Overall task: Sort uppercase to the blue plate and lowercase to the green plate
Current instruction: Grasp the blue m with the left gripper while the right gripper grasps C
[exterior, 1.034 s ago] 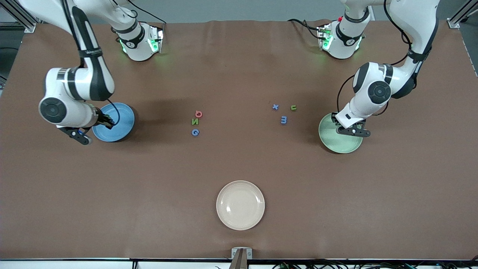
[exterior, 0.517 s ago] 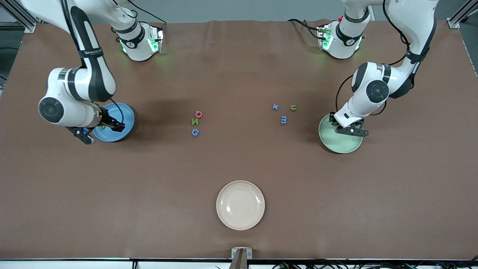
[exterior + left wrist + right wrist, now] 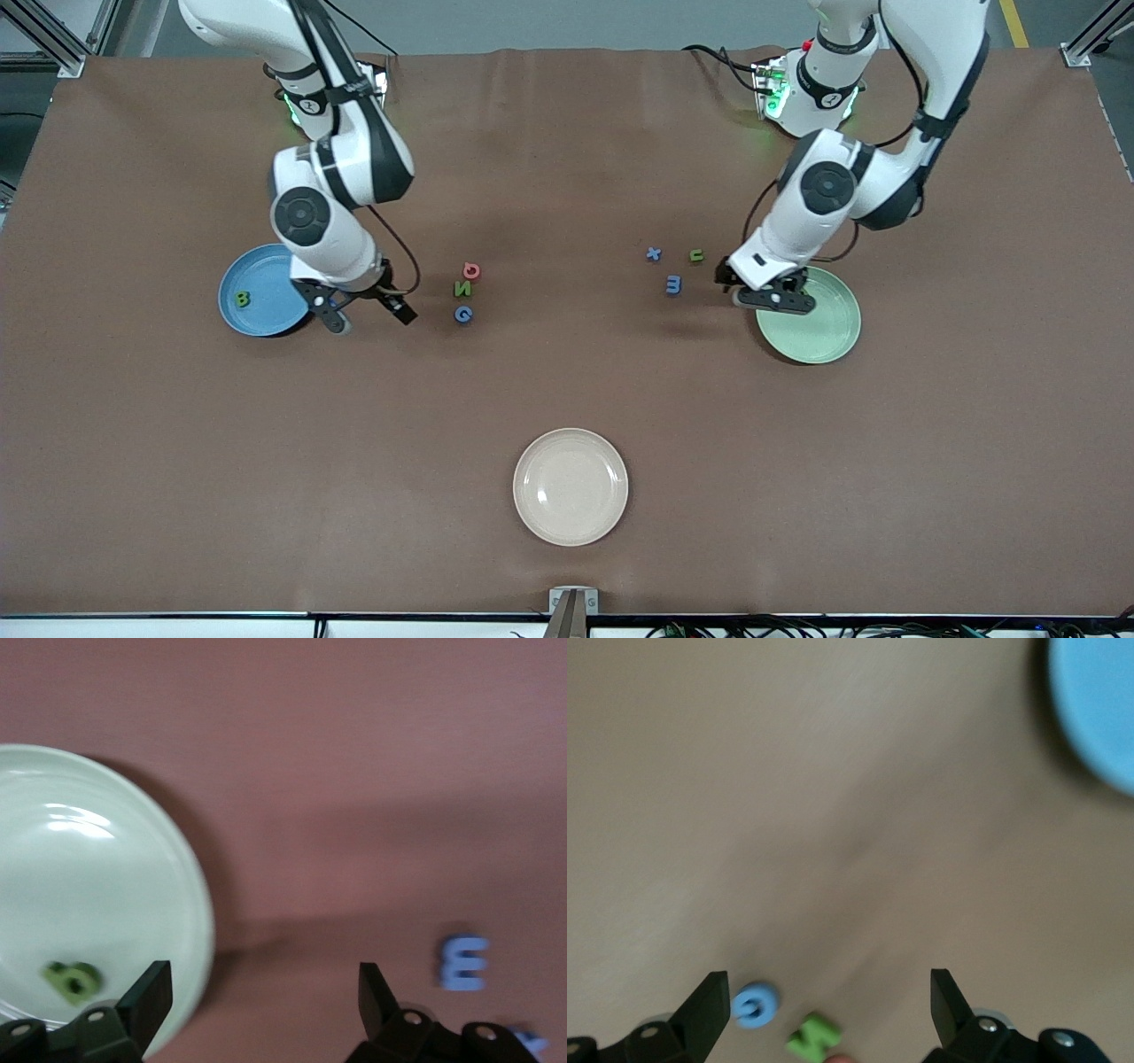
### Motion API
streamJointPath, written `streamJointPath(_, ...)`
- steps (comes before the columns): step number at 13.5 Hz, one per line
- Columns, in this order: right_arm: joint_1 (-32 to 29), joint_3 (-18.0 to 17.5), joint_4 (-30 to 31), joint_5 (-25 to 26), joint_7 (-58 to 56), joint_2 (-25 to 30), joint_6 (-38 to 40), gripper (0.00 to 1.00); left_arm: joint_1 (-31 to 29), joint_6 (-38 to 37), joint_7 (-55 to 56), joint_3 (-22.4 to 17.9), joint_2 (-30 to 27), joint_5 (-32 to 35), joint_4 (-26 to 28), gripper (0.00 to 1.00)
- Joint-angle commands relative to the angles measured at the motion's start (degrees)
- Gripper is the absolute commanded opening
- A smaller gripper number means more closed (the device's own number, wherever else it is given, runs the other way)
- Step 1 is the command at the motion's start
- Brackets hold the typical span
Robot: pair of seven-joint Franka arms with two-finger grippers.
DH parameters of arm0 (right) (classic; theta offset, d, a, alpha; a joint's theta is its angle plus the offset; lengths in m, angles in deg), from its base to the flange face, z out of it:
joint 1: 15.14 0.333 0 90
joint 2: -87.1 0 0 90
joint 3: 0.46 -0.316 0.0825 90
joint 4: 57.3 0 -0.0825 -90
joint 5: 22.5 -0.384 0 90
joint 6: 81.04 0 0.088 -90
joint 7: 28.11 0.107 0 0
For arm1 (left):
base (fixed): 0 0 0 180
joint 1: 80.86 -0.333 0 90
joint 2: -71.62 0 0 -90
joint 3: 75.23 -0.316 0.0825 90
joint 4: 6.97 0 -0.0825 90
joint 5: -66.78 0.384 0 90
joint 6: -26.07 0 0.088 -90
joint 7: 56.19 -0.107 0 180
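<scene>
At left of the front frame, the green B (image 3: 241, 299) lies on the blue plate (image 3: 266, 315); the open, empty right gripper (image 3: 365, 314) hangs beside it. Right of centre, the left gripper (image 3: 769, 298), also open, hovers at the green plate's (image 3: 819, 328) rim, a green letter (image 3: 73, 980) inside.

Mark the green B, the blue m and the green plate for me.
green B (image 3: 241, 299), front view, middle of the letter, on the blue plate.
blue m (image 3: 673, 284), front view, middle of the letter.
green plate (image 3: 828, 332), front view, bare inner surface.

three plates (image 3: 570, 486), four capital letters (image 3: 462, 314), four small letters (image 3: 673, 284), two arms (image 3: 802, 221).
</scene>
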Motion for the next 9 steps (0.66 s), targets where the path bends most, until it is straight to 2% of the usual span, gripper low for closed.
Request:
streamJointPath(1, 2.9, 0.8, -1.7, -6.8, 0.2, -4.3, -4.1, 0.98, 4.2, -0.5, 9.7, 1.0, 3.9, 0.6, -3.6, 0.93)
streamJointPath(5, 6.7, 0.8, -1.7, -8.8, 2.8, -8.4, -9.8, 0.90, 9.2, -0.3, 17.7, 0.8, 7.6, 0.8, -5.9, 0.93)
streamJointPath(7, 8.1, 0.8, -1.7, -8.9, 2.8, -10.4, -12.6, 0.81, 10.8, -0.1, 19.9, 0.7, 9.5, 2.2, -6.5, 0.93)
streamJointPath(9, 8.2, 0.0, -2.2, -10.0, 2.8, -11.7, -14.1, 0.70, 11.1, -0.1, 24.2, 0.7, 11.7, 6.6, -7.4, 0.93)
